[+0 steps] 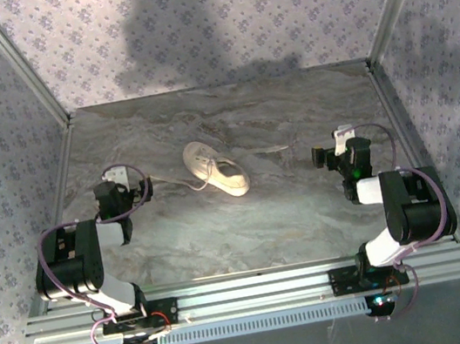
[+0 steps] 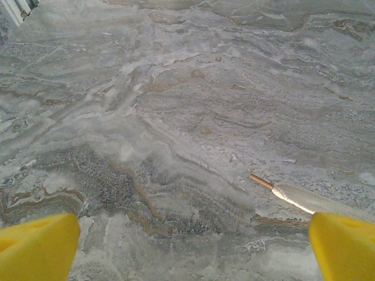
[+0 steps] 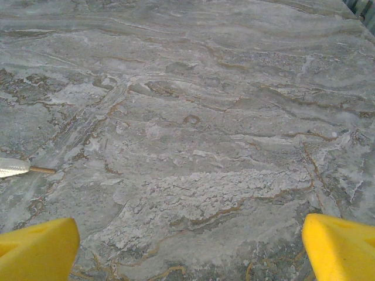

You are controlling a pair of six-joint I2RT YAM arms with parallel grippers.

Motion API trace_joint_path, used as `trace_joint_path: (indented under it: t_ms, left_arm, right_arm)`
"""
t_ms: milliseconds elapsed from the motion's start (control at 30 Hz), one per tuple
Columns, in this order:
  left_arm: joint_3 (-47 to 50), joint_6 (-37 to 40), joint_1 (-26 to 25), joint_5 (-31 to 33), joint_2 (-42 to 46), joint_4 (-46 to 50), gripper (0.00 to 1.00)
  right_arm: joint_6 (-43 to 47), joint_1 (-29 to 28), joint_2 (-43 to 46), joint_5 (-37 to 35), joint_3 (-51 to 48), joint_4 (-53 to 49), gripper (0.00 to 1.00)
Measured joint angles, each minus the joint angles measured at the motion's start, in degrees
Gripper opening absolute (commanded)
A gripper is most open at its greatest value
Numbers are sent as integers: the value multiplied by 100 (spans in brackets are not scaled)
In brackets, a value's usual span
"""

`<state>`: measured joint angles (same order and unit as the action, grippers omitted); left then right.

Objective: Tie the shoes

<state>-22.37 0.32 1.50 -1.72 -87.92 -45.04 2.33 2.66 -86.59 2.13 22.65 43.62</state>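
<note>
My left claw [image 2: 190, 252] stands wide open. Its two yellow fingertips [image 2: 38, 246] sit at the bottom corners of my left wrist view, with nothing between them but bare tabletop. Just ahead of the right-hand fingertip lies the end of a thin white lace [image 2: 296, 199], capped by a small brown tip [image 2: 261, 181]. It lies flat on the surface and is not touching me.

My right claw [image 3: 190, 249] is spread just as wide and holds nothing. At the left edge of its wrist view a second white lace end [image 3: 13, 167], also brown-tipped, points inward, well clear of my fingers.

From above, both claws reach away from my bases, one on each side of the grey marble-patterned table [image 1: 249, 231]. Between them, apart from both and somewhat nearer my left claw, the small cream-white low-top sneaker [image 1: 215, 170] lies slantwise on the surface. Its laces are loose and trail out to either side.

Beyond the table stand walls of pale floral wallpaper [image 1: 213, 16], framed by slanting aluminium posts [image 1: 17, 62].
</note>
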Motion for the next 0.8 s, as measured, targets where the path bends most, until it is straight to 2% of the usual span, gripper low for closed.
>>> trace_joint_path:
  t_ms: [467, 567, 700, 800]
  left_arm:
    - [0, 0, 0, 0, 0, 0, 99]
    - [-22, 2, 0, -22, 48, 120, 99]
    - [-387, -72, 0, 2, 557, 1088, 99]
    - [-903, -245, 0, 2, 914, 1740, 97]
  right_arm:
    - [0, 0, 11, 7, 33, -105, 100]
    - [4, 0, 170, 55, 321, -776, 100]
    - [17, -35, 509, 192, 973, -1652, 100]
    - [-120, -122, 728, 391, 1508, -2352, 92]
